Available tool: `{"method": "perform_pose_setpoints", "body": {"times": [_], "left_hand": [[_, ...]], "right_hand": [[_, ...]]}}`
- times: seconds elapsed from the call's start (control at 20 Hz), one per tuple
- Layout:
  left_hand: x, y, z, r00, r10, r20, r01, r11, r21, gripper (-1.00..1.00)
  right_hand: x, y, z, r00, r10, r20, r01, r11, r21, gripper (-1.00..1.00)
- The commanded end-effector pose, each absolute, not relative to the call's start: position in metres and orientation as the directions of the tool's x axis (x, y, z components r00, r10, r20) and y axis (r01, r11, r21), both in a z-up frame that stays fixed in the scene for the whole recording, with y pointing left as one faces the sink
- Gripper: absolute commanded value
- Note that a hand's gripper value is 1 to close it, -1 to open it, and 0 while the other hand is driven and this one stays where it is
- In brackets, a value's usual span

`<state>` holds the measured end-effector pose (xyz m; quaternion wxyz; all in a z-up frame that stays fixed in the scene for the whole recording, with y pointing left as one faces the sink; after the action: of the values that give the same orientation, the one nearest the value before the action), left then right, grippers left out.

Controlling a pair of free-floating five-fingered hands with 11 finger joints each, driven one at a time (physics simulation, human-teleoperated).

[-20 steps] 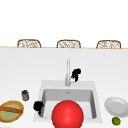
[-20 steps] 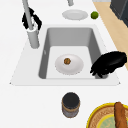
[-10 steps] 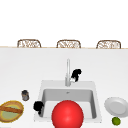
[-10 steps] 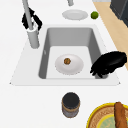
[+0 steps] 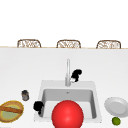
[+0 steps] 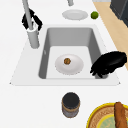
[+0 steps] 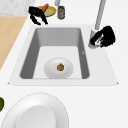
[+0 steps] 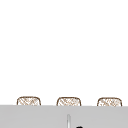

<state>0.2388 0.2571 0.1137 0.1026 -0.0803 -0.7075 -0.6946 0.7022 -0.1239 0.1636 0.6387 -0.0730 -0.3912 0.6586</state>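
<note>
1. The right hand sits at the faucet base, fingers curled against it.
2. The left hand hovers over the sink rim's left front corner, fingers relaxed and open.
3. On the desk, a dark jar stands near a yellow bowl.
4. A white plate lies in the basin.

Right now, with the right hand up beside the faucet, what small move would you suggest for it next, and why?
Probably close the right hand a little further onto the faucet base: its curled fingers sit right against the base, though whether they grip it is unclear. The left hand hovers at the sink near-left corner.
</note>
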Motion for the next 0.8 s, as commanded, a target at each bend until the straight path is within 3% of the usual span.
{"method": "perform_pose_setpoints", "body": {"times": [0.0, 0.5, 0.6, 0.65, 0.75], "left_hand": [[0.239, 0.257, 0.114, -0.966, -0.029, 0.257, 0.256, 0.022, 0.966, 0.0], [0.239, 0.257, 0.114, -0.966, -0.029, 0.257, 0.256, 0.022, 0.966, 0.0], [0.239, 0.257, 0.114, -0.966, -0.029, 0.257, 0.256, 0.022, 0.966, 0.0], [0.239, 0.257, 0.114, -0.966, -0.029, 0.257, 0.256, 0.022, 0.966, 0.0], [0.239, 0.257, 0.114, -0.966, -0.029, 0.257, 0.256, 0.022, 0.966, 0.0]], "right_hand": [[0.698, -0.14, 0.134, -0.207, 0.891, 0.404, -0.791, 0.091, -0.605, 1.0], [0.704, -0.136, 0.162, -0.155, 0.897, 0.414, -0.787, 0.141, -0.601, 1.0], [0.708, -0.141, 0.175, -0.114, 0.898, 0.426, -0.811, 0.164, -0.562, 1.0], [0.707, -0.144, 0.183, -0.12, 0.898, 0.422, -0.804, 0.161, -0.572, -1.0], [0.707, -0.146, 0.201, -0.107, 0.888, 0.447, -0.808, 0.184, -0.559, -1.0]]}}
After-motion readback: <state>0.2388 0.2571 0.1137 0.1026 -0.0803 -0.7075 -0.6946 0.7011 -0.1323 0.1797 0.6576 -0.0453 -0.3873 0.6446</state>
